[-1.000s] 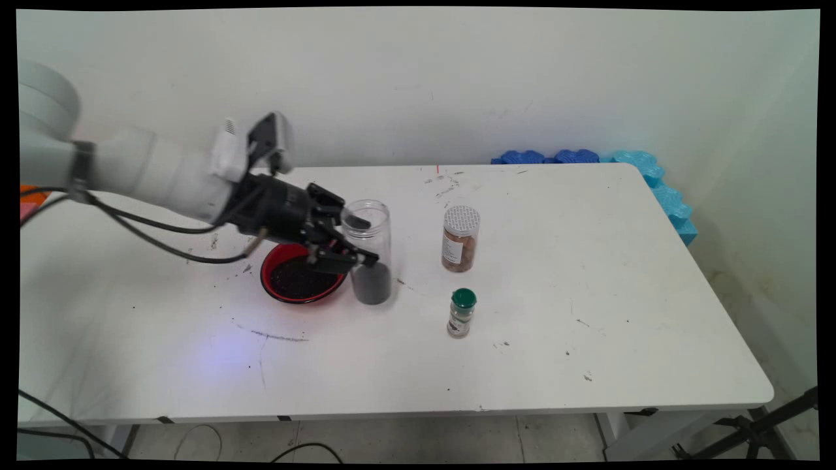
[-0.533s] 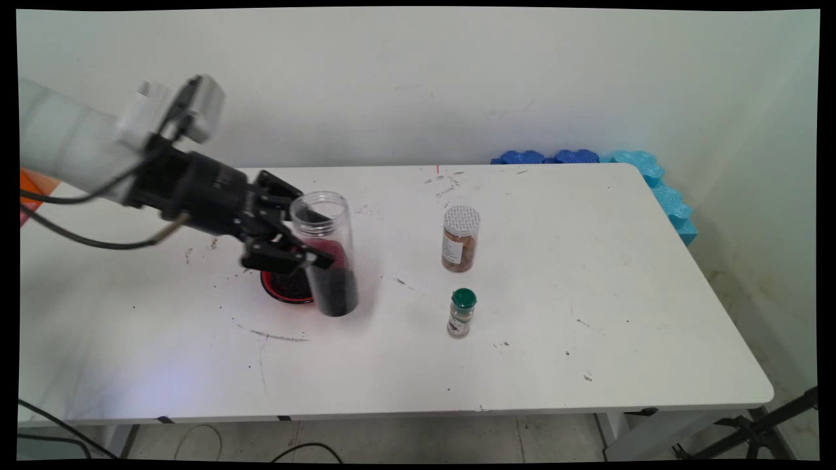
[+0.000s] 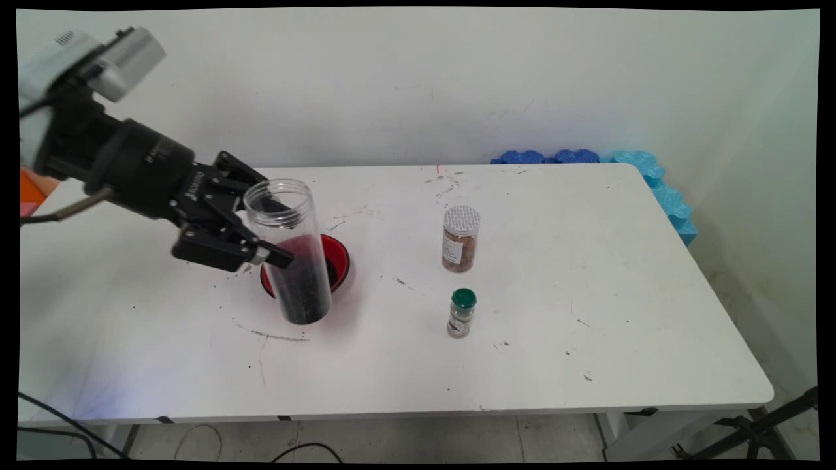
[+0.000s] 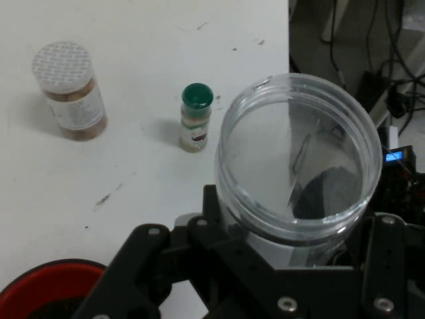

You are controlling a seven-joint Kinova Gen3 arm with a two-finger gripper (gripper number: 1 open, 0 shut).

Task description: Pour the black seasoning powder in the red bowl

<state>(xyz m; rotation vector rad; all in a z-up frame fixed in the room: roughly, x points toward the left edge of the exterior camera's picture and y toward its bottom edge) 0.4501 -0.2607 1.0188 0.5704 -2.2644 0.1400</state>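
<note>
My gripper (image 3: 264, 228) is shut on a clear open-topped jar (image 3: 292, 251) with dark grains in its lower part. The jar hangs lifted and slightly tilted in front of a red bowl (image 3: 339, 258) that holds dark grains. In the hand view the jar's open mouth (image 4: 299, 166) fills the middle above the black linkage, and the bowl's rim (image 4: 50, 276) shows at the bottom left.
A jar with a silvery lid and brown contents (image 3: 460, 238) stands right of the bowl, also seen as the brown jar (image 4: 70, 90). A small green-capped spice bottle (image 3: 462, 312) stands nearer, the same bottle (image 4: 196, 116). Blue foam pieces (image 3: 627, 176) line the far right corner.
The gripper has lifted the jar off the table and carried it left and up, from the bowl's right side to in front of the bowl.
</note>
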